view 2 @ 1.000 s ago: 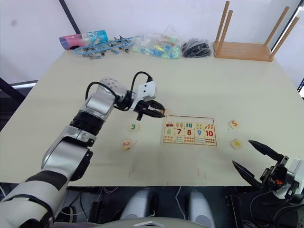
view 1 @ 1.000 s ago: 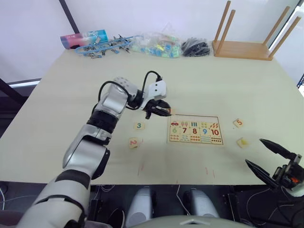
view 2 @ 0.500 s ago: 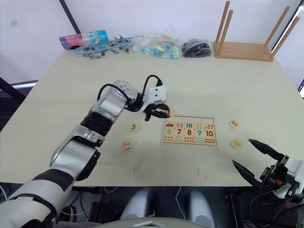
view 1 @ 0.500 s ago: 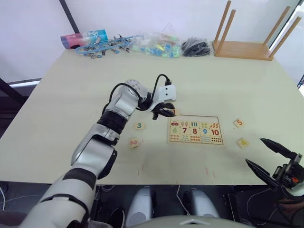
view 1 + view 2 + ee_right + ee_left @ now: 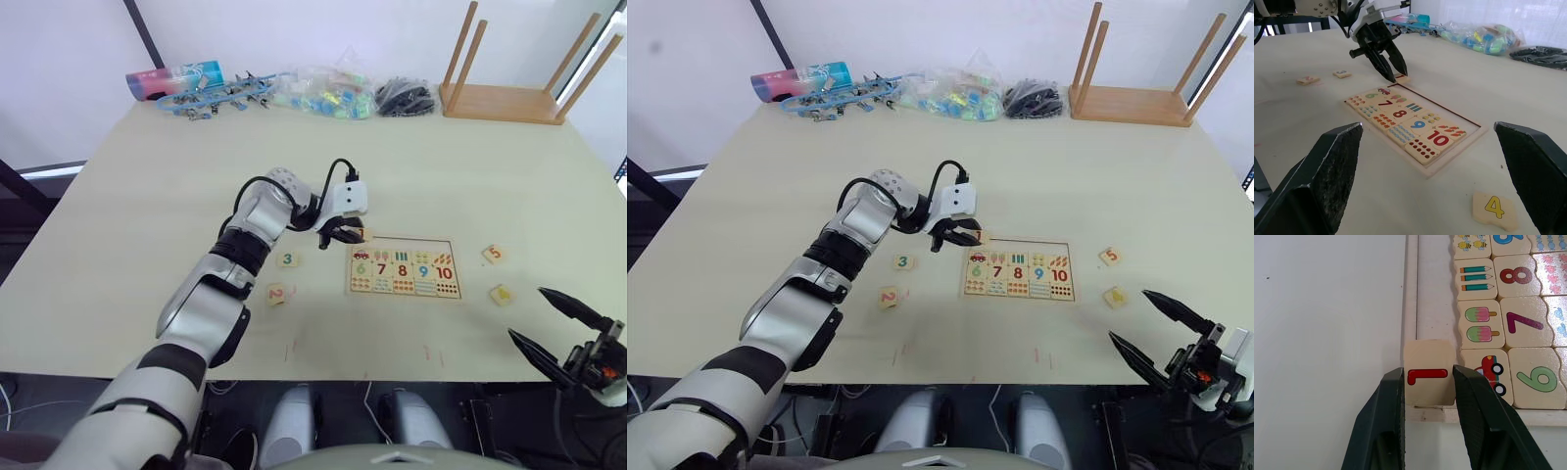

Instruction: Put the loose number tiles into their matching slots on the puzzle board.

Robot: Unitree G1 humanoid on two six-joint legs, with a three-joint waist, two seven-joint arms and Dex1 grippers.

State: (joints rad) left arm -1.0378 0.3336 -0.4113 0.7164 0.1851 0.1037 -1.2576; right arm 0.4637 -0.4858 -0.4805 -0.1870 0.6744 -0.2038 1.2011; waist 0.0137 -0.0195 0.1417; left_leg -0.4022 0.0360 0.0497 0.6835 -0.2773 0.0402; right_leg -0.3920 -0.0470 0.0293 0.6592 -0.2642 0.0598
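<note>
1. left gripper pinches the 1 tile by 2 side edges, over the puzzle board corner.
2. likely light, stiff, smooth; edge grip suits.
3. right gripper spread, idle.

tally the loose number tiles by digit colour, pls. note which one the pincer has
Red: 2, the 1 tile held in the left pincer at the puzzle board corner, and the 2 tile
Orange: 1, the 5 tile
Green: 1, the 3 tile
Yellow: 1, the 4 tile
Total: 5
</note>
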